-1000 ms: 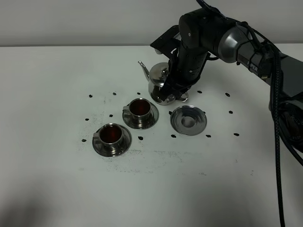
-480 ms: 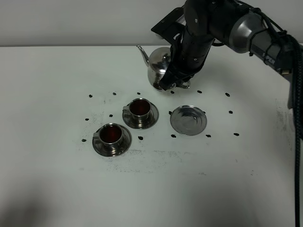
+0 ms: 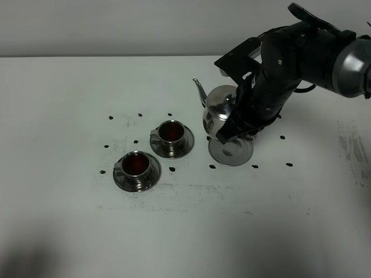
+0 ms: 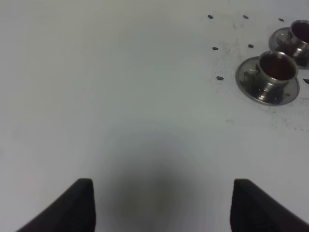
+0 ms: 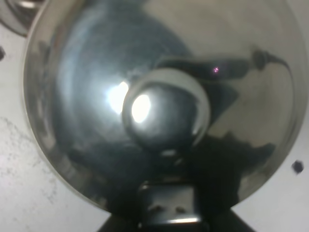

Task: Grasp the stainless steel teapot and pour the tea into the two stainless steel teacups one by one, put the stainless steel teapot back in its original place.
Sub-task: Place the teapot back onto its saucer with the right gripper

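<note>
Overhead, right gripper point(image 3: 240, 124) carries teapot point(image 3: 219, 110); its wrist view shows mostly lid and knob point(image 5: 165, 112).

White table point(image 3: 69, 231) — small dark specks point(image 3: 111, 117) set out in rows.

**Silver steel, dark red tea, white worktop**

The teapot point(image 3: 219, 112) is mirror-bright silver, like its saucer point(image 3: 231, 152) and the two teacups point(image 3: 171, 134) point(image 3: 136, 165), both filled dark red-brown. The worktop point(image 3: 69, 220) is white, dotted with small black marks point(image 3: 111, 117). The right arm point(image 3: 290, 63) is black and grey.
</note>
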